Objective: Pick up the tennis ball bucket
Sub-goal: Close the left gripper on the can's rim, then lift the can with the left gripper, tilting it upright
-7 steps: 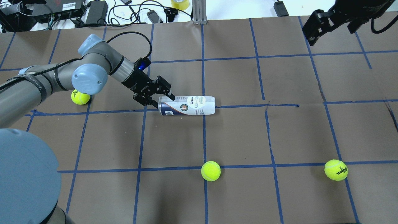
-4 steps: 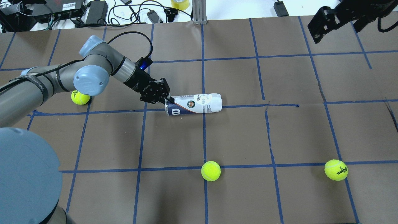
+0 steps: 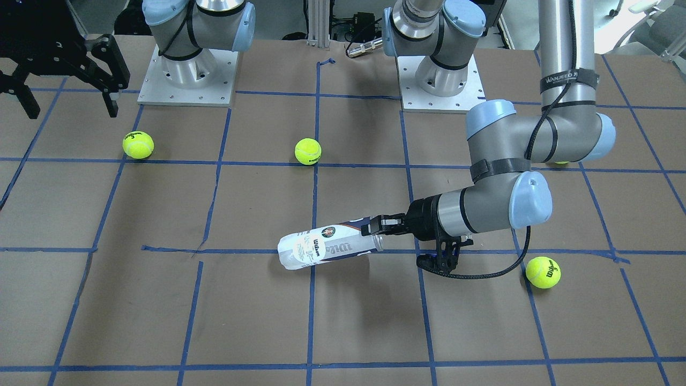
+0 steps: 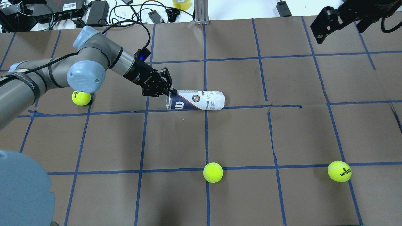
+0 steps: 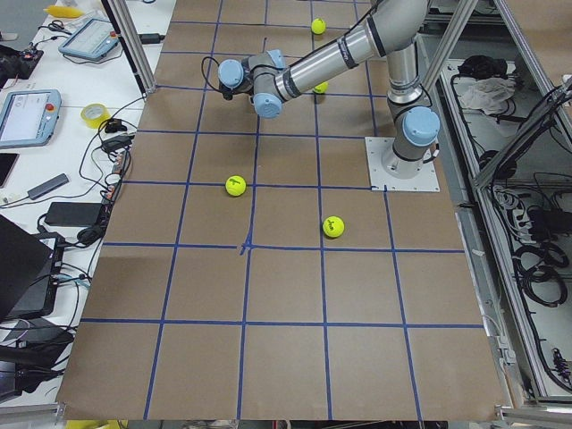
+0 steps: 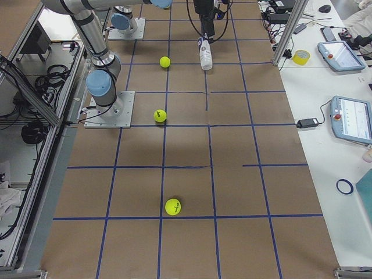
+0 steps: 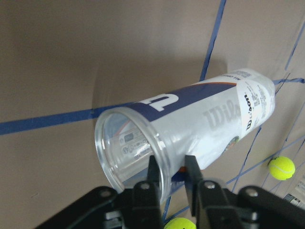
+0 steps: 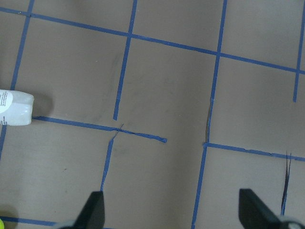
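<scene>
Overhead exterior: left tool (image 4: 171, 91) was clamped on the mouth rim of the slim clear plastic tennis ball bucket (image 4: 196, 100) with its white-and-navy label. Its long axis ran away from the tool, along the table (image 4: 282, 141). Right tool (image 4: 336, 25) sat well apart. Yellow tennis balls (image 4: 213, 172) weren't in the way.
Exterior front-facing: mouth end looked raised, closed end low.
Left wrist-mounted: one finger (image 7: 153, 172) inside the rim, one outside.
Right wrist-mounted: right tool spread wide, empty.

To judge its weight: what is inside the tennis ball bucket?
No ball shows through the open mouth of the tennis ball bucket; only one finger of the left gripper is inside the rim. The label covers the far end.
</scene>
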